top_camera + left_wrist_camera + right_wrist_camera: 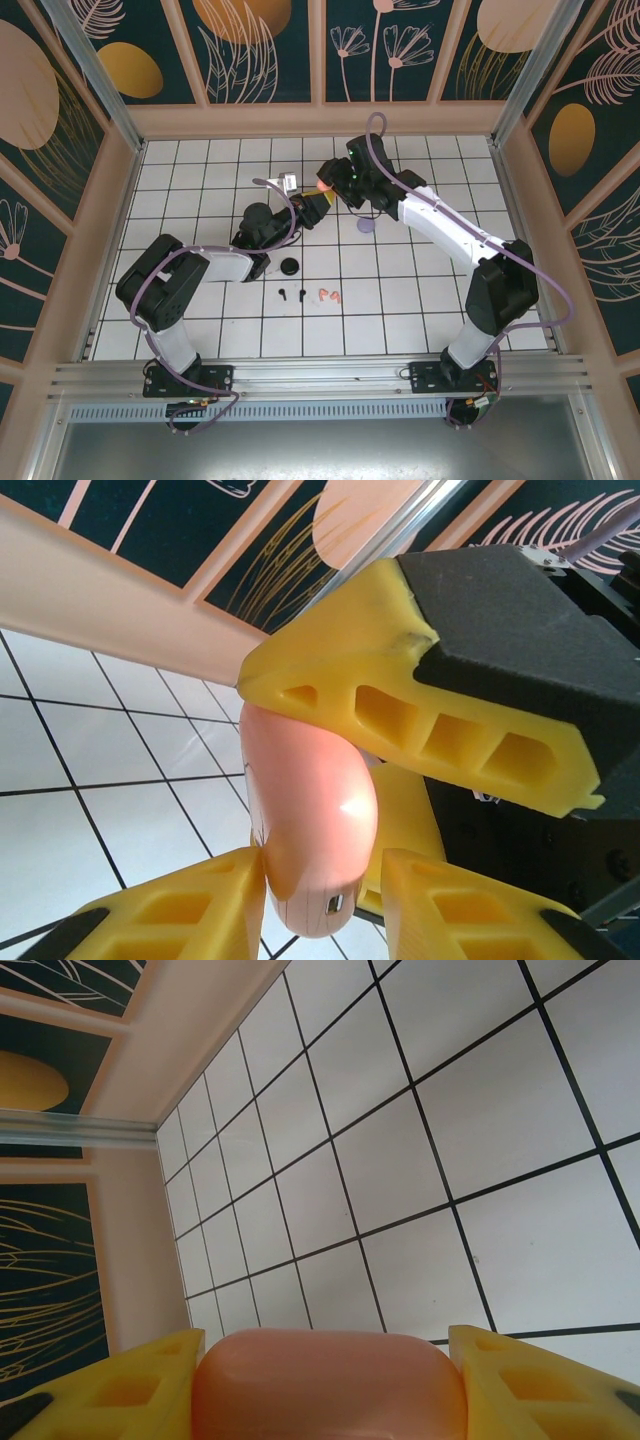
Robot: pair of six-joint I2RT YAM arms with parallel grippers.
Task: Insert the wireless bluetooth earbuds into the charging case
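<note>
Right wrist: right hand clamps coral case above open tiles; left hand, grip unclear.

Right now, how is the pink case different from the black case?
The pink case is up off the table, gripped in the right pincer; the black case lies on the tiles with nothing holding it. The pink case is pale coral, the black case dark. Both are small and rounded.
</note>
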